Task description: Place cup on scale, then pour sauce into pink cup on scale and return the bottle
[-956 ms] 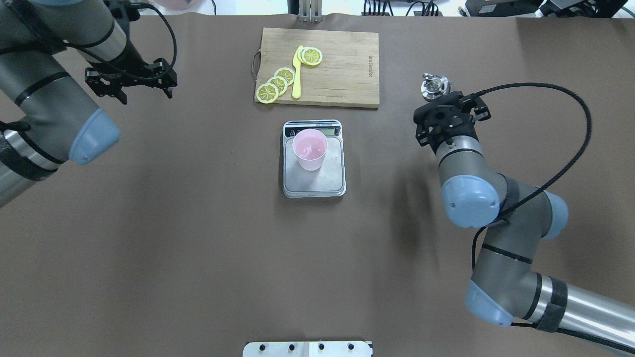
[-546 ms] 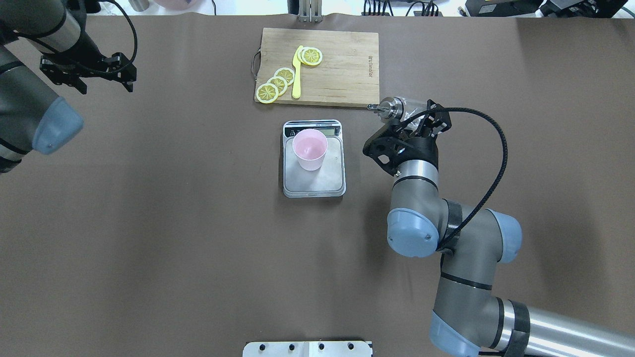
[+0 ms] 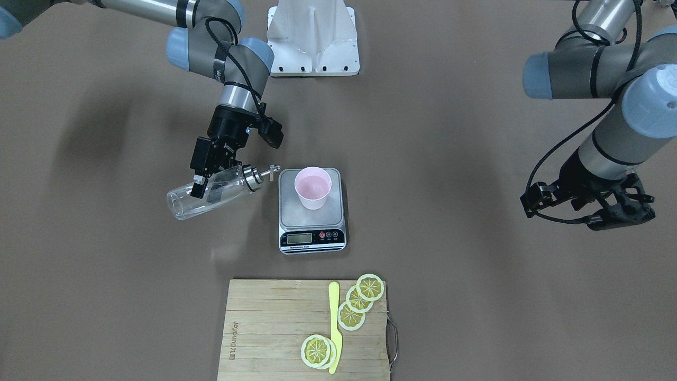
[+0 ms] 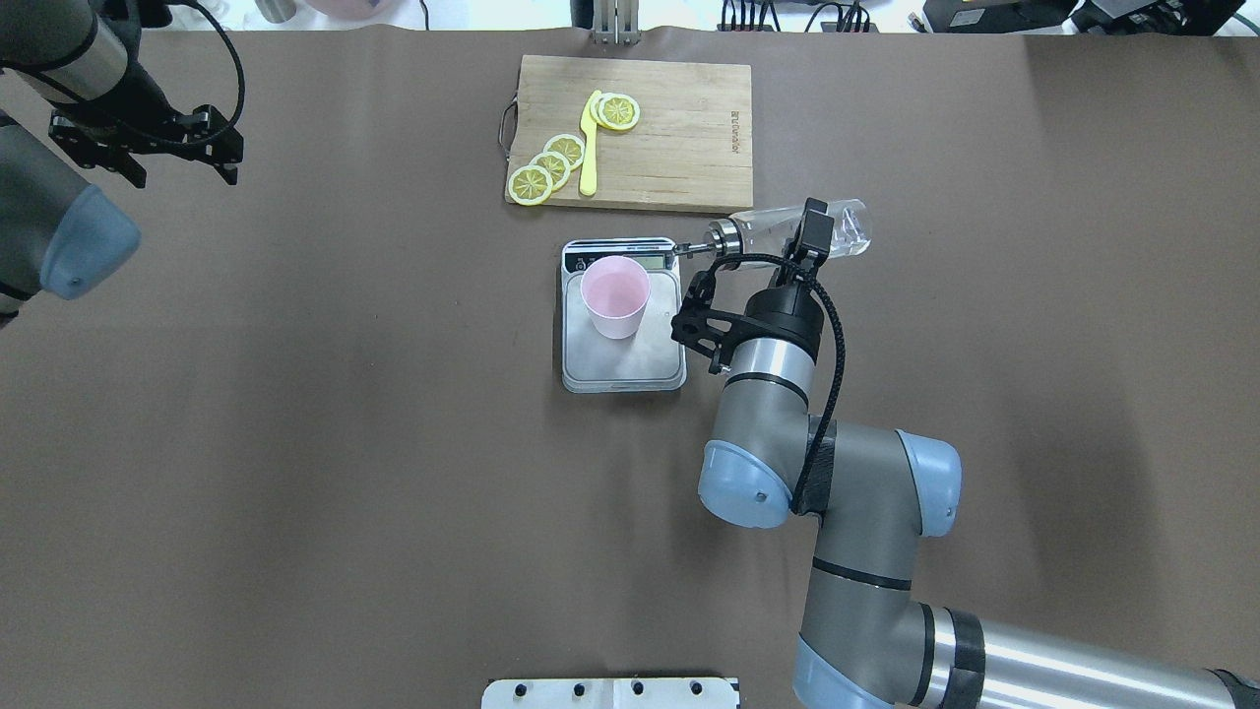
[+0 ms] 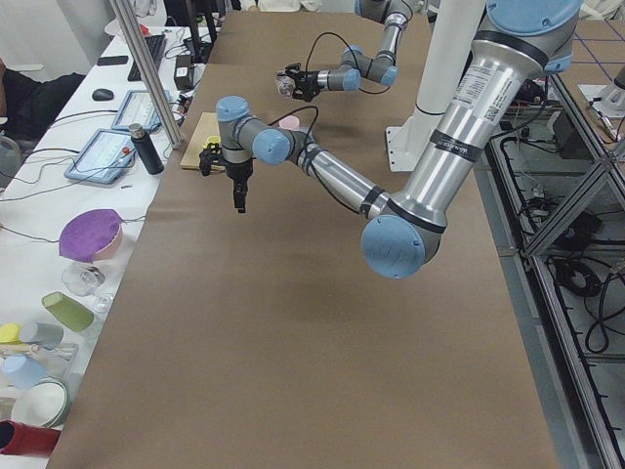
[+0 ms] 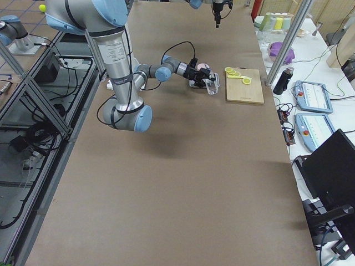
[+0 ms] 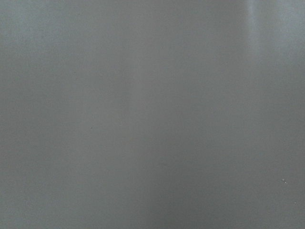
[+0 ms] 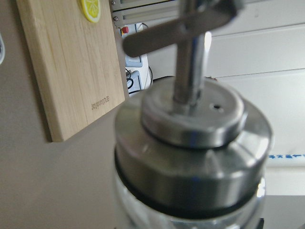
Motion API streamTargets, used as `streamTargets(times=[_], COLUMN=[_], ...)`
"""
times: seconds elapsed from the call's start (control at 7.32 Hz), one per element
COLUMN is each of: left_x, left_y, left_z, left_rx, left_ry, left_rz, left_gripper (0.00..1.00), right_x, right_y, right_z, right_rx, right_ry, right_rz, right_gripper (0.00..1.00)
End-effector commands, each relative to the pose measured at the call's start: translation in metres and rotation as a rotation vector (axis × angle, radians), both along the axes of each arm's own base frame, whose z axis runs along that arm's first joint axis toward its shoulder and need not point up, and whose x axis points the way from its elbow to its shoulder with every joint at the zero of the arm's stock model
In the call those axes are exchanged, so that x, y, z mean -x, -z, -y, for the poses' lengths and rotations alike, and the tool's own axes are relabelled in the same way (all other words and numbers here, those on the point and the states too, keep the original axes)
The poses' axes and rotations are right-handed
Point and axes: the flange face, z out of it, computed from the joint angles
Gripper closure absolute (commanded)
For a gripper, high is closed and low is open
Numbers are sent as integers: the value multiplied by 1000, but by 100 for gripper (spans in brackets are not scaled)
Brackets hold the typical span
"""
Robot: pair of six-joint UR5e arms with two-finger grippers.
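Note:
The pale pink cup (image 4: 615, 295) stands upright on the silver scale (image 4: 630, 366) at the table's middle; both also show in the front-facing view, cup (image 3: 313, 188) on scale (image 3: 296, 212). My right gripper (image 4: 809, 232) is shut on the clear glass bottle (image 4: 845, 228) and holds it tipped on its side above the table. Its metal spout (image 4: 724, 236) points at the scale's far right corner, just short of the cup's rim. The right wrist view shows the metal cap (image 8: 190, 143) close up. No liquid is visible. My left gripper (image 4: 143, 148) is open and empty at the far left.
A wooden cutting board (image 4: 679, 138) lies behind the scale with lemon slices (image 4: 551, 162) and a yellow knife (image 4: 589, 148). The bottle hangs close to the board's near right corner. The left wrist view shows only blurred grey.
My right arm lifted the bottle from the right side of the table, carried it left to the scale and tipped it sideways. My left arm drew back to the far left.

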Motion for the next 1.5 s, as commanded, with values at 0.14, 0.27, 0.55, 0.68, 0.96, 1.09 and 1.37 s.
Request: streamTargets(times=[0.14,0.27,0.55,0.68,0.96,1.09,1.37], left_x=[5,5,4,4,5,7,6], left_y=[-15,-18,-28,-29,-31,-31,-33], left_z=[8,9,12,12,13,14,14], left_rx=[19,23,29,31,33,36,49], left_ry=[10,8,-7,-7,-6,-4,-11], left_rz=[9,12,22,23,24,21,6], left_gripper=[1,1,1,1,1,1,1], right_x=[-1,-1,2,4,11,13,13], right_y=[20,23,20,15,15,14,8], right_z=[4,5,7,8,1,0,0], right_rx=[-104,-126,-196,-206,-264,-278,-291], right_ry=[-49,-65,-108,-113,-133,-138,-145], right_rz=[-194,-231,-306,-335,-374,-384,-400], right_gripper=[100,100,100,100,100,100,100])
